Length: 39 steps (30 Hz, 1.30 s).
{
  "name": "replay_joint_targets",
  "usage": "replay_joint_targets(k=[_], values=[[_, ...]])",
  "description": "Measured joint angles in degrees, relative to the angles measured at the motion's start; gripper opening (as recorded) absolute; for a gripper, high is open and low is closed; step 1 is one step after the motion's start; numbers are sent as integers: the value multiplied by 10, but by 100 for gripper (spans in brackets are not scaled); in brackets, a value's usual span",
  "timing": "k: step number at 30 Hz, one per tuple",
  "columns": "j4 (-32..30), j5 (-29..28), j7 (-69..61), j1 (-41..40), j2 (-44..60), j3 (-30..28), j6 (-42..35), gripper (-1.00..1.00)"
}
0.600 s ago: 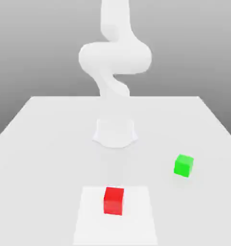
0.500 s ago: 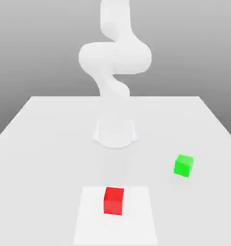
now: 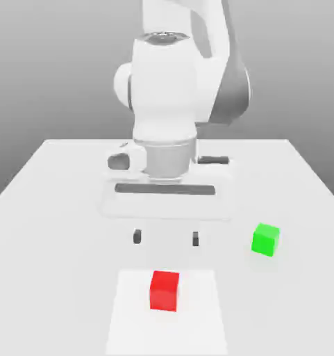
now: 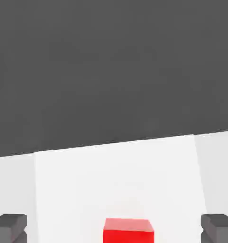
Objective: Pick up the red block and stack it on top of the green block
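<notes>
- Beneath the red block (image 3: 164, 290) and reaching well out to both sides of it spreads the pale table (image 3: 58, 278), the widest thing in the scene.
- Beyond the red block, as the exterior view looks, the white robot arm (image 3: 166, 90) comes down from the top, with dark grey parts on its upper section.
- Around the red block lies a bright white rectangle (image 3: 131, 327) on the table; the block sits within its outline, near its far edge in the exterior view.
- Above the red block and apart from it is the gripper (image 3: 166, 238), its two fingers spread wide, with nothing between the dark fingertips (image 3: 137, 236).
- Toward the exterior view's right from the red block, and farther back, sits the green block (image 3: 265, 240), a small cube on the table, outside the white rectangle and turned slightly.
- As for the red block itself, it is a small cube of about the green one's size, resting upright, with no finger touching it. The two cubes stand well apart, neither on the other.
</notes>
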Motion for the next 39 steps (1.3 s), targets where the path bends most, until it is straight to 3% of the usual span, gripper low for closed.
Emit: replay_joint_targets(k=[7,8,15,21,35,39], values=[[-4,-6,8,1,145,-1,115,0],[-2,-5,8,0,163,-1,131,-100],[-1,-6,10,0,166,-1,134,-100],[-17,-9,11,-1,57,-1,40,-100],[-136,146,184,282,-155,212,-48,-100],[-144,98,237,258,-112,255,1,-100]])
